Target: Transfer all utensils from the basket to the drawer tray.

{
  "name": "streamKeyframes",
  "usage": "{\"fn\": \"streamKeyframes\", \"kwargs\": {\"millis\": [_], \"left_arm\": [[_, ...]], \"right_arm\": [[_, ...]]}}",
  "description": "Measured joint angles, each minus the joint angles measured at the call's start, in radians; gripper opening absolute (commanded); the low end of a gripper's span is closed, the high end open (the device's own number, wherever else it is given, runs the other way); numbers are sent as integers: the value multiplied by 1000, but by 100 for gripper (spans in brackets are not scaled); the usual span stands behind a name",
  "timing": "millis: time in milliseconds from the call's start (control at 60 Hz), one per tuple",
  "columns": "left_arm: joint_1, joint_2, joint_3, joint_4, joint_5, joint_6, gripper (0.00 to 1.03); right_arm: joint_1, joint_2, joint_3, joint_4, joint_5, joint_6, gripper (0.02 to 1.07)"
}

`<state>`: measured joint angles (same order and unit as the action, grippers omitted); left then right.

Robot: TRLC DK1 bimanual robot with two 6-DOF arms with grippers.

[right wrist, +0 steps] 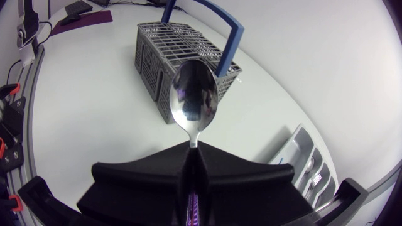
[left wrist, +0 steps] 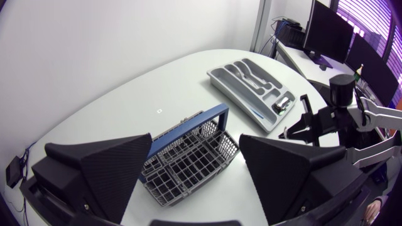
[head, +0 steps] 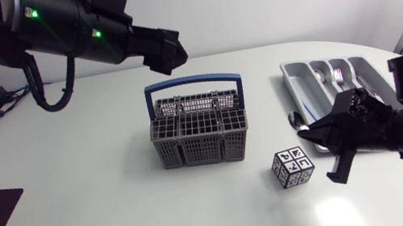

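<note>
Right tool [right wrist: 193,150] around spoon [right wrist: 195,100], beside tray rim [right wrist: 293,139]

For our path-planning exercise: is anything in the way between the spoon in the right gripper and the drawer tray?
Nothing visible. The spoon in the right gripper is close beside the drawer tray; the patterned cube and the basket lie away from that path.

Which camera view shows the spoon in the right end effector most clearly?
The right wrist view. There the spoon shows large, bowl ahead of the right end effector, handle clamped between its fingers, basket behind. In the head view the spoon is small but distinct, and in the left wrist view it is hard to tell apart from the end effector.
</note>
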<state>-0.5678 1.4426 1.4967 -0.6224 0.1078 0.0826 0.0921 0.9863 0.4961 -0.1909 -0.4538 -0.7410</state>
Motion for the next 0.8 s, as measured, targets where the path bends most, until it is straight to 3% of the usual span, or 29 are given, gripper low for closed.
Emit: {"fn": "streamKeyframes", "kwargs": {"millis": [217,350,467,800], "left_arm": [[11,0,-56,0,-19,26,98],[25,-1,-83,0,-45,26,98],[55,-15,-123,15,-61,26,98],[73,-145,-339,218,-90,26,98]], "right_arm": [[-244,144,99,-185,-126,-288,7],[-396,313,209,-311,-134,-538,7],[-498,472,315,-406,-108,-737,7],[-628,702,470,-408,64,-1021,8]]}}
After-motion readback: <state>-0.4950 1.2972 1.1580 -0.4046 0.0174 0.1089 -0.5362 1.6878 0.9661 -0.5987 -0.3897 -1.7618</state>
